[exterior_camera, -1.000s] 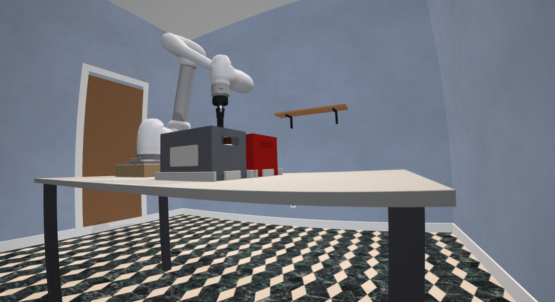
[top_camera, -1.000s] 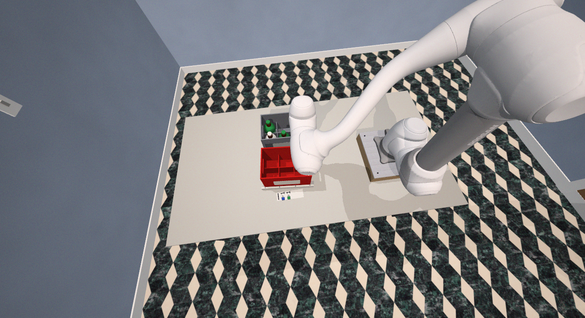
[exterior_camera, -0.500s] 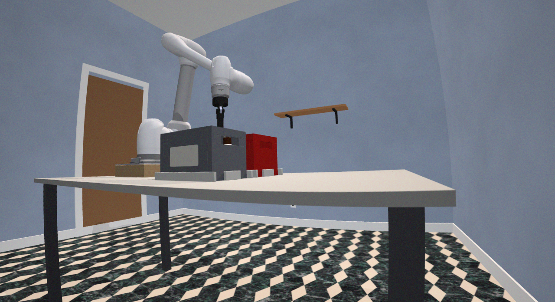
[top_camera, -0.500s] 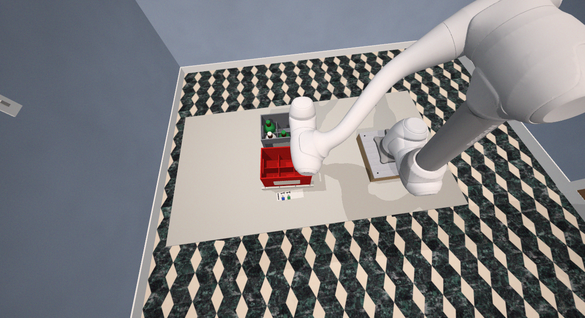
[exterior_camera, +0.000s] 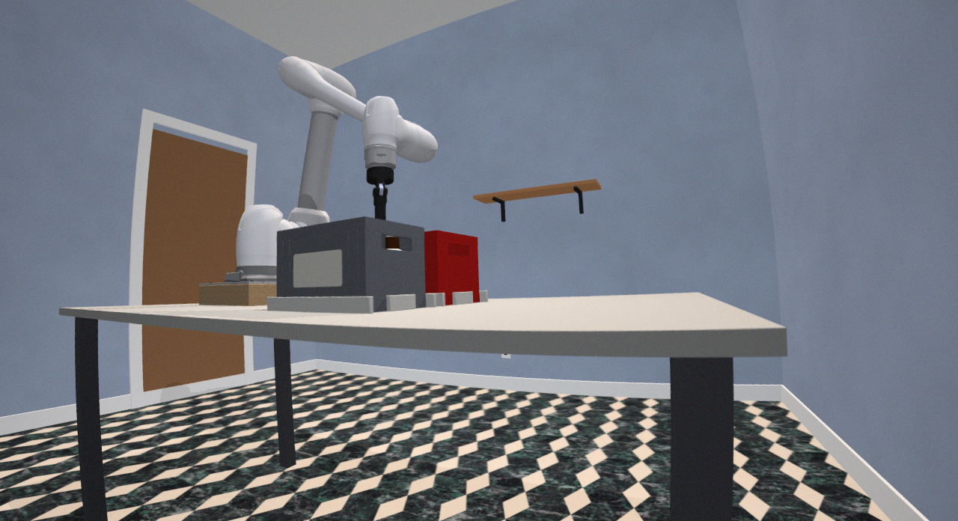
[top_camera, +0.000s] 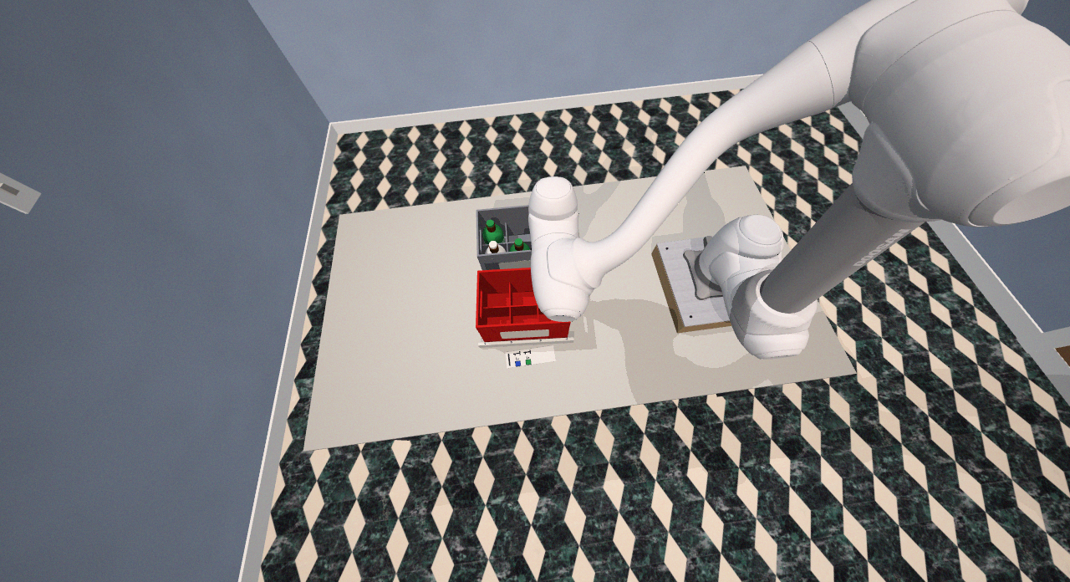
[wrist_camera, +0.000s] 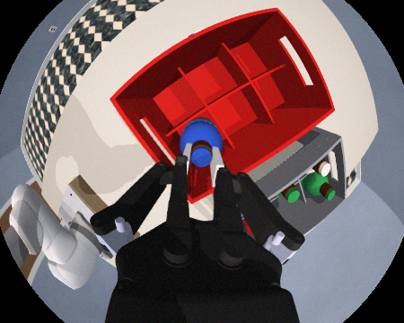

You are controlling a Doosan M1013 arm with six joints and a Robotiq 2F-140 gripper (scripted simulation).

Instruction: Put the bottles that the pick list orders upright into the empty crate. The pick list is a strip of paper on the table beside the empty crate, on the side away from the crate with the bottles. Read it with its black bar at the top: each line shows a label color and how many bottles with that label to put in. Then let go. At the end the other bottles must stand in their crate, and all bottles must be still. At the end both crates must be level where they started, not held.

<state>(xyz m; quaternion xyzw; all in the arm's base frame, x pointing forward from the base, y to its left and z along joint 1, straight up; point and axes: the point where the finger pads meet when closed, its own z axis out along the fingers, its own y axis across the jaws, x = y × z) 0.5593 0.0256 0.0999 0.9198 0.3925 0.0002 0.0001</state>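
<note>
My gripper [wrist_camera: 201,153] [exterior_camera: 380,209] is shut on the neck of the blue-capped bottle [wrist_camera: 201,135], which looks upright over or in a corner compartment of the red crate [top_camera: 487,331] [exterior_camera: 455,270] [wrist_camera: 301,121]; its depth is hard to tell. The other visible compartments are empty. The grey crate [exterior_camera: 395,277] [wrist_camera: 319,141] holds a large green bottle [top_camera: 491,232] [wrist_camera: 315,184], a white-capped bottle [top_camera: 492,247] [wrist_camera: 324,169] and another green-capped bottle [top_camera: 518,245] [wrist_camera: 292,195]; the arm hides part of it in the top view. The pick list [top_camera: 544,354] shows blue 1 and green 1.
Both crates stand side by side on the table [top_camera: 396,316] [exterior_camera: 569,314]. Low pale strips [exterior_camera: 319,304] sit along the crate bases. The robot base stands on a wooden block [exterior_camera: 224,295] at the table's other end. A wall shelf [exterior_camera: 536,192] is behind.
</note>
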